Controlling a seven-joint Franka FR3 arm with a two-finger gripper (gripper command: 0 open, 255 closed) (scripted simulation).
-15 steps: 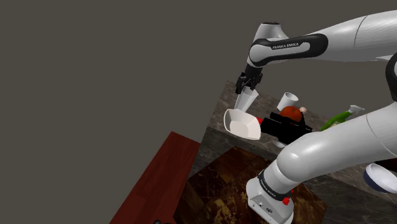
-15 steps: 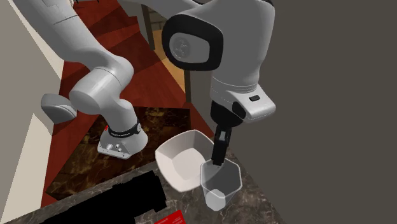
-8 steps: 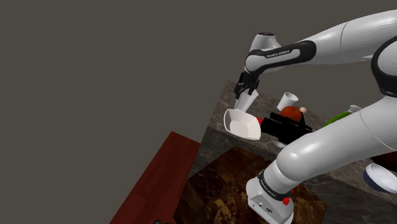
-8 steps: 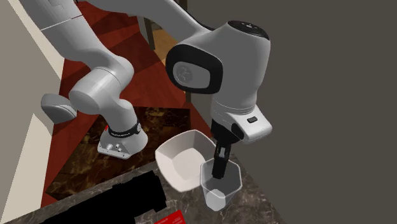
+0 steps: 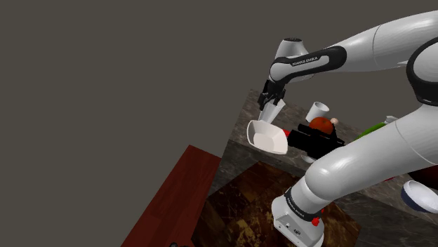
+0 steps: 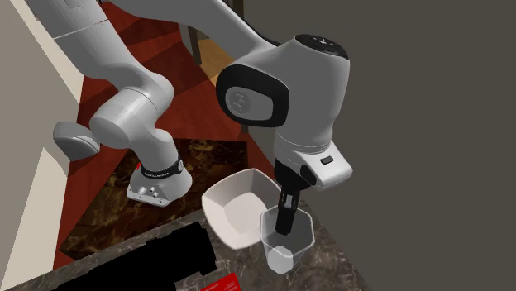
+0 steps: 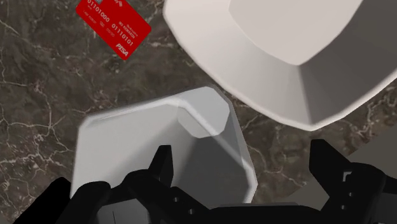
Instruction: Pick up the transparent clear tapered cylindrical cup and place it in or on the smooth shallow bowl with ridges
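Reached down steeply, wrist bent, over the pale cup [image 6: 287, 248] standing on the dark counter [image 6: 335, 264] just beside the white bowl [image 6: 234, 207]. Held the gripper [image 7: 243, 167] spread wide, one finger inside the cup's rim, the other outside its wall, clasping nothing. Had sunk slightly since a second before, with the cup unmoved beside the bowl.

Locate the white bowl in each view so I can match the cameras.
Shoulder view: white bowl just right of centre, directly below the pale cup.
Second exterior view: bowl lower centre, left of the cup.
Wrist view: bowl beyond the cup, close to it.
Shared landmark: the cup next to the bowl.
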